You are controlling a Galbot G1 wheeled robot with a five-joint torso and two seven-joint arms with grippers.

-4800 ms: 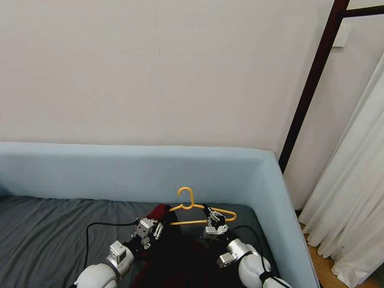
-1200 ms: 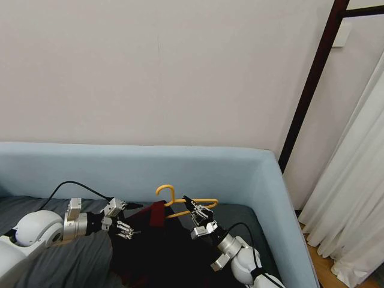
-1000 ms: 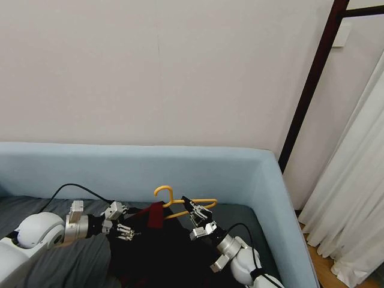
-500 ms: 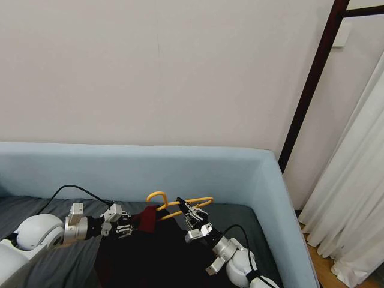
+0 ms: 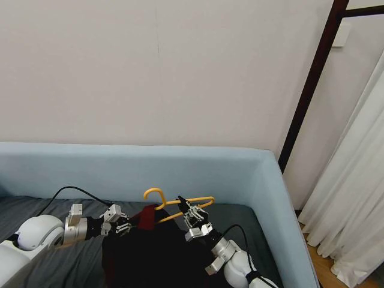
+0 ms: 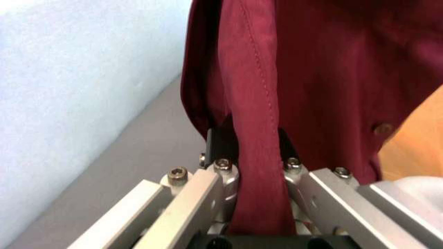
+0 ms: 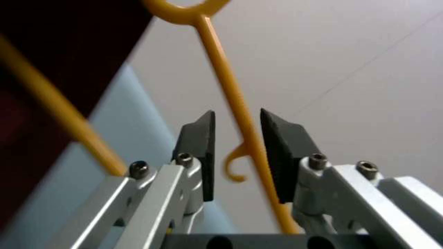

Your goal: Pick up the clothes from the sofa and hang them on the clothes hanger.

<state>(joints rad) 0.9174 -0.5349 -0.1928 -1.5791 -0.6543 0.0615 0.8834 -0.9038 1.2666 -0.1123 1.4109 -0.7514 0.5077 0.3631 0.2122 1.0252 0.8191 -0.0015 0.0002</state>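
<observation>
Pale blue sofa (image 5: 258,180) fills my forward view, and over its grey seat the dark red garment (image 5: 147,258) hangs with its top edge raised just beside the yellow hanger (image 7: 237,111). My left gripper (image 6: 246,140) has its jaws clamped on a fold of the cloth, and my right gripper (image 7: 239,137) has its jaws opening around the hanger's plastic shoulder bar, not gripping it. I judge the pick-up roughly done and the hanging not yet done, since the dark rack post (image 5: 309,90) stands well apart to the right.
</observation>
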